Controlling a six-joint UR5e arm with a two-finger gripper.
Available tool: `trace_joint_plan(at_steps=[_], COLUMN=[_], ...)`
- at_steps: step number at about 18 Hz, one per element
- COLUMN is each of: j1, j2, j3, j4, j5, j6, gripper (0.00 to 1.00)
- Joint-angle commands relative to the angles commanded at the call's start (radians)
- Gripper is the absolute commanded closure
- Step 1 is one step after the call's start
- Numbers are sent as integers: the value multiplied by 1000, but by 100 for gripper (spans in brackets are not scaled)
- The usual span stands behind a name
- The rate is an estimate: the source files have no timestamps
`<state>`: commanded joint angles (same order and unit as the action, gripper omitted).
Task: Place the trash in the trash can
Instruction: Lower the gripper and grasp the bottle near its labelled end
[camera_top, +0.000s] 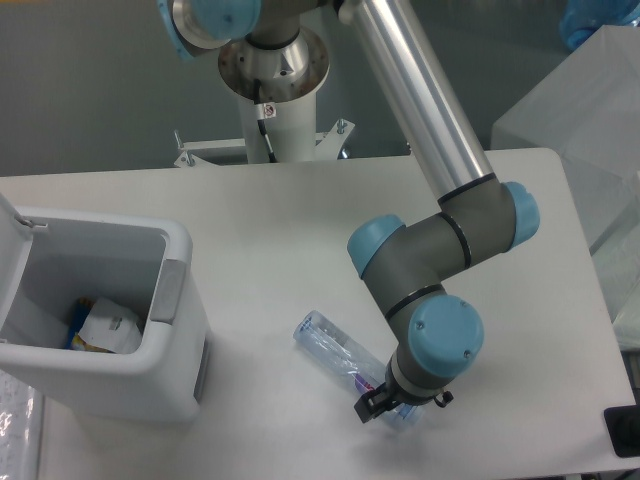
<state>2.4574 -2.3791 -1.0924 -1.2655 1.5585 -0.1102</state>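
One bottle: clear water bottle (335, 352) flat on table (300, 220), near-centre.
Gripper (383, 408): low over bottle's cap end, right; finger spread unclear.
Trash can (105, 380): left, lid open, wrapper (110, 328) inside.

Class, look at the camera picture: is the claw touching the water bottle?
Cannot tell. In the fixed camera view the claw sits low over the water bottle's cap end, but the wrist hides its fingertips, so neither contact nor gap shows.

Even, soft overhead light, slightly grainy.
Faint shadows under the arm (440, 230); a glare stripe along its metal tube.
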Motion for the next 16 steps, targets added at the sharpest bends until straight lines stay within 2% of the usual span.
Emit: trace_joint_plan(at_steps=[2,4,16], j1=[0,0,-17], j2=[-29,-40,-42], j3=[32,37,-29], j4=[-3,-9,-9], j5=[5,26,69], j6=[-38,-52,-69], gripper=[0,0,0])
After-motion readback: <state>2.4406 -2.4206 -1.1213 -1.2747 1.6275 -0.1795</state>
